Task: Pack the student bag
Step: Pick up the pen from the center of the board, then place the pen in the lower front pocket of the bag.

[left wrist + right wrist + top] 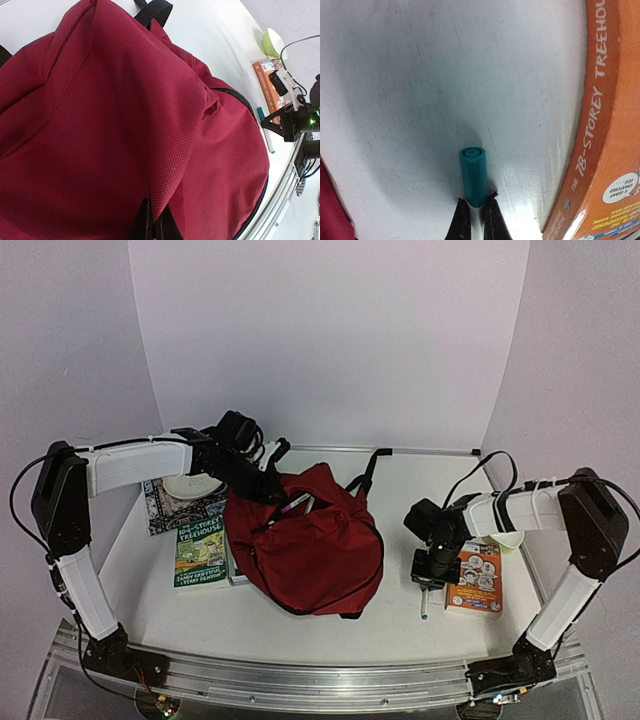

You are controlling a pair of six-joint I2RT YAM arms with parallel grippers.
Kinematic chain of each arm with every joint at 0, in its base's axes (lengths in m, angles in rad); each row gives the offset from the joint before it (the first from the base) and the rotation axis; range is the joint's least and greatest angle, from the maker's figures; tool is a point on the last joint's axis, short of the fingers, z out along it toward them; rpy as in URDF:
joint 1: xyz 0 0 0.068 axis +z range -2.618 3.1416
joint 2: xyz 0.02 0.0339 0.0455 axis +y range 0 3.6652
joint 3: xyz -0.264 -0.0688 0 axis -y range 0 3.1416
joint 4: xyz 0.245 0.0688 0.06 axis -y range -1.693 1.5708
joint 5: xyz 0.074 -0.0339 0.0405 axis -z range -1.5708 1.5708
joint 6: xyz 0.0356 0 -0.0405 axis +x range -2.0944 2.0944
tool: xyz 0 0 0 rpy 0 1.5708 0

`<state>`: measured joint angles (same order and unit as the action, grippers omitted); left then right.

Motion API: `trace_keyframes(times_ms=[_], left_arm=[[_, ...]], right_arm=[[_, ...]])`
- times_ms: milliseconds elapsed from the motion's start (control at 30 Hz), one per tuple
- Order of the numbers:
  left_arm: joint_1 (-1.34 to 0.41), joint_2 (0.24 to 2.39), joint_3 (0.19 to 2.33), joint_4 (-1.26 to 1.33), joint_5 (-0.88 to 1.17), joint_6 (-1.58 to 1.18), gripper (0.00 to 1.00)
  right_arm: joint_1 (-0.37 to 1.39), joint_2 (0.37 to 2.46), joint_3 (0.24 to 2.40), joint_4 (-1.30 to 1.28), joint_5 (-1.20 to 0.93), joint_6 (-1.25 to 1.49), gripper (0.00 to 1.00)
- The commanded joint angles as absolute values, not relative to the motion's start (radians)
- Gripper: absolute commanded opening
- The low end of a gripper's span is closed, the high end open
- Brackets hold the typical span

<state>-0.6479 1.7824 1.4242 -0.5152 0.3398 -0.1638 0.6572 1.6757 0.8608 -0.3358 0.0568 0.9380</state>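
Observation:
The student bag [305, 540] is a large dark red backpack lying in the middle of the table with its top opening facing the back. My left gripper [268, 483] is at the bag's back left rim. In the left wrist view the red fabric [115, 115] fills most of the frame and my left gripper [152, 220] is shut on a fold of it. My right gripper [425, 575] is to the right of the bag. It is shut on a white marker with a teal cap [473, 175], held just at the table surface. The marker's body shows below the gripper [424, 602].
An orange book [475, 580] lies just right of the marker and fills the right side of the right wrist view [607, 140]. A green bowl [507, 538] stands behind it. A green book [200, 552], a patterned book [165, 508] and a white dish [192, 485] lie left of the bag.

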Motion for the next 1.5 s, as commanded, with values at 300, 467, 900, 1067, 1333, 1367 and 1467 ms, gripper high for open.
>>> trace_keyframes(times_ms=[300, 467, 900, 1067, 1333, 1367, 1467], left_arm=[[-0.651, 1.764, 1.431, -0.517, 0.370, -0.146, 0.00], [-0.652, 1.771, 1.446, -0.530, 0.401, -0.137, 0.00], [-0.682, 1.796, 1.550, -0.599, 0.423, -0.150, 0.00], [-0.682, 1.796, 1.545, -0.604, 0.456, -0.149, 0.00], [-0.693, 1.786, 1.543, -0.617, 0.519, -0.112, 0.00], [-0.693, 1.784, 1.542, -0.621, 0.524, -0.107, 0.00], [-0.694, 1.781, 1.537, -0.634, 0.535, -0.091, 0.00]], right_arm=[[0.837, 1.649, 1.097, -0.505, 0.141, 0.607, 0.00], [0.950, 1.666, 1.276, -0.510, 0.264, 0.357, 0.00], [1.059, 1.858, 1.511, -0.284, 0.279, -0.447, 0.00], [1.059, 1.893, 1.502, -0.122, 0.233, -0.665, 0.00], [1.050, 1.993, 1.520, 0.053, 0.200, -0.856, 0.00], [1.042, 2.001, 1.521, 0.076, 0.191, -0.861, 0.00], [1.016, 2.019, 1.525, 0.130, 0.171, -0.881, 0.00]])
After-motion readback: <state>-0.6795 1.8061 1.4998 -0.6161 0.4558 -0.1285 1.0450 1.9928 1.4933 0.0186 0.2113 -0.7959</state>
